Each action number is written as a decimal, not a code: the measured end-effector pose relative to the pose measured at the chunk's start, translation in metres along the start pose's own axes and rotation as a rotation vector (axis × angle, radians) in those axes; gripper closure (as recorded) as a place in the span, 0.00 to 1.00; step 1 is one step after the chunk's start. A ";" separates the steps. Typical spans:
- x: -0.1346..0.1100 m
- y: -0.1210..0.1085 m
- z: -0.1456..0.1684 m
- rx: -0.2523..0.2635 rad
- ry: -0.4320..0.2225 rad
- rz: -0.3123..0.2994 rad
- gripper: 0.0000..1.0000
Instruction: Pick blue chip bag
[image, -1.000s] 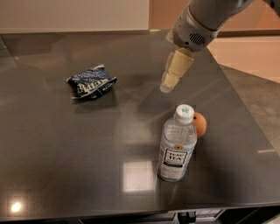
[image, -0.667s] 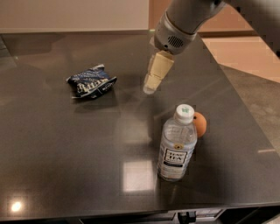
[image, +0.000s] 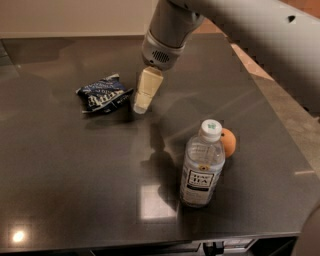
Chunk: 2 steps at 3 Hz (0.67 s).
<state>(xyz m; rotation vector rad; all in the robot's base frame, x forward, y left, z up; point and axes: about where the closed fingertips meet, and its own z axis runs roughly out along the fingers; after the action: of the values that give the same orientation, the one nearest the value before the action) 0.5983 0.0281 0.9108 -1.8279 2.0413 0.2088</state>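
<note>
The gripper hangs tip-down just above the worktop, its cream fingers wide open, though seen edge-on as one wedge, with nothing between them. They are placed, I'd judge, for a reach at the blue chip bag, which lies crumpled and flat just beside the fingertips, apparently untouched. The bag's white lettering is too creased to read, while the water bottle, standing with an orange right behind it on the fingers' other side, has a dark label that seems to say "TEAS' TEA".
</note>
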 end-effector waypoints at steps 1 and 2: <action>-0.017 0.002 0.019 0.006 0.013 -0.002 0.00; -0.028 0.004 0.041 0.013 0.016 -0.015 0.00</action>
<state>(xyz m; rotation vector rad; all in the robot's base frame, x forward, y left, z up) 0.6040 0.0692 0.8832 -1.8426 2.0342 0.1770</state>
